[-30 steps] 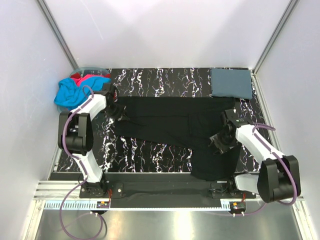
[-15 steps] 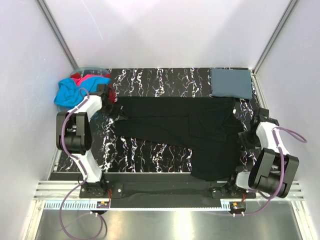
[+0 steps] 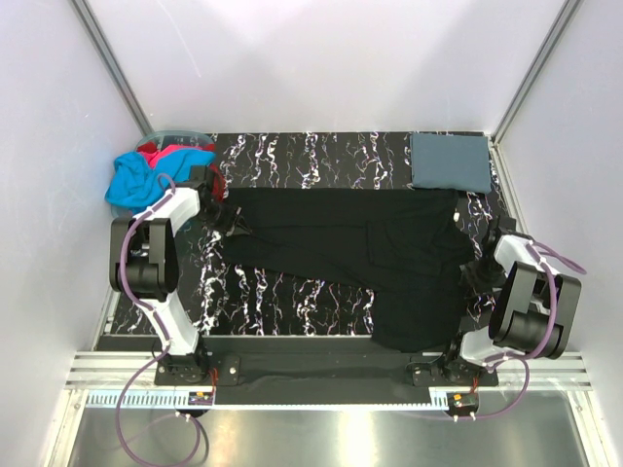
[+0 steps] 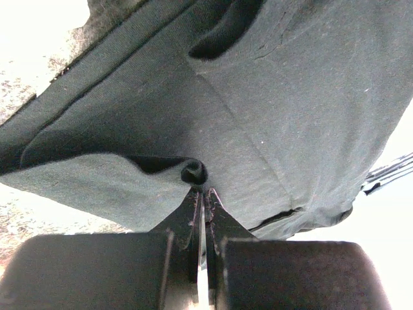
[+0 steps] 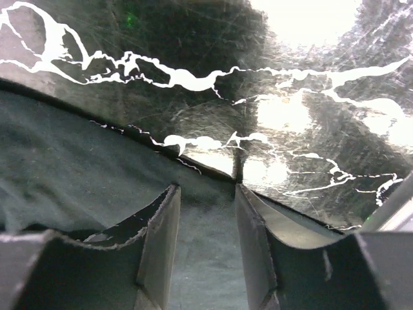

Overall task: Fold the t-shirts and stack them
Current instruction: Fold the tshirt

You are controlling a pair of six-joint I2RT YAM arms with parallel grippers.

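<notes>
The black t-shirt (image 3: 350,248) lay spread over the middle of the tabletop (image 3: 321,156), and one part of it reached down toward the lower right of the top view. The left jaws were pressed together on a small roll of its cloth at the shirt's left end. The right jaws stood spread, low over the shirt's edge at the right side. Cloth lay between the fingers (image 5: 160,226), but nothing was gripped there.

I judged the left pinch to be thin, so a strong pull could let the cloth slip out. If the right jaws closed where they stood, they might catch only the hem or only one layer, and the fold would then come out crooked. Uneven pulling by the two arms could also twist the shirt. The folded slate blue-grey t-shirt (image 3: 450,161) lay just beside its upper right corner, and a drag might disturb it. The cyan t-shirt (image 3: 136,180) and the red t-shirt (image 3: 156,151) lay heaped at the tub (image 3: 180,131) in the upper left, close to the left arm.

No brand, label or writing could be read. The white veins on the tabletop were only a pattern.
</notes>
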